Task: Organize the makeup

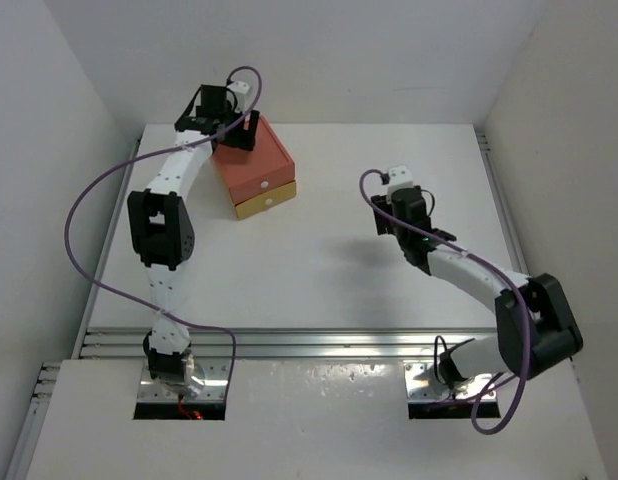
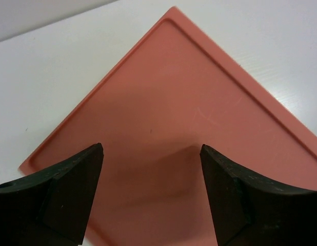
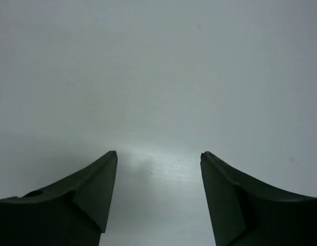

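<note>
No makeup shows in any view; the brushes and palettes are hidden or out of frame. My left gripper (image 1: 229, 122) hovers over the back left part of the orange-and-yellow drawer box (image 1: 255, 166). It is open, and the left wrist view shows only the box's flat orange lid (image 2: 189, 118) between the fingers, under the left gripper (image 2: 151, 148). My right gripper (image 1: 407, 226) hangs over bare white table right of centre. It is open too, and the right wrist view shows nothing between the fingers of the right gripper (image 3: 158, 154).
Both drawers of the box, orange above and yellow (image 1: 266, 203) below, look pushed in. White walls close in the table (image 1: 319, 280) at the back and on both sides. A metal rail (image 1: 319, 345) runs along the near edge.
</note>
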### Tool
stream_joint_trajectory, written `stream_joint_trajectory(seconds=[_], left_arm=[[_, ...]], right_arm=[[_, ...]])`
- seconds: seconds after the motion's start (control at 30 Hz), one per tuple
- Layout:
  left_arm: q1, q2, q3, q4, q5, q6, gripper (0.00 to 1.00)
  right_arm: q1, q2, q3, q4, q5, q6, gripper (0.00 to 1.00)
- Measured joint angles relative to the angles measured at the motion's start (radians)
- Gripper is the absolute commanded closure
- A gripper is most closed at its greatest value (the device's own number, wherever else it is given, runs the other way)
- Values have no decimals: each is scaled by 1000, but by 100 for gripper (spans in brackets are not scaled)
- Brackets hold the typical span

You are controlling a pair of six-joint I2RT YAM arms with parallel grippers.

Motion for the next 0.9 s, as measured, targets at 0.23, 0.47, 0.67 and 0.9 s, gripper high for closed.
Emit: stream_joint_trajectory(seconds=[0.23, 0.47, 0.67, 0.9], left_arm=[[49, -217, -104, -68, -120, 26, 7], [230, -543, -433, -30, -238, 31, 8], [341, -607, -782, -35, -249, -13, 8], [372, -615, -894, -54, -214, -28, 8]], right_arm=[[-172, -184, -60, -315, -46, 13, 0], [-269, -223, -54, -500, -117, 56, 0], [-279, -216, -50, -531, -113, 130, 0], [-279, -169, 30, -533, -102, 184, 0]])
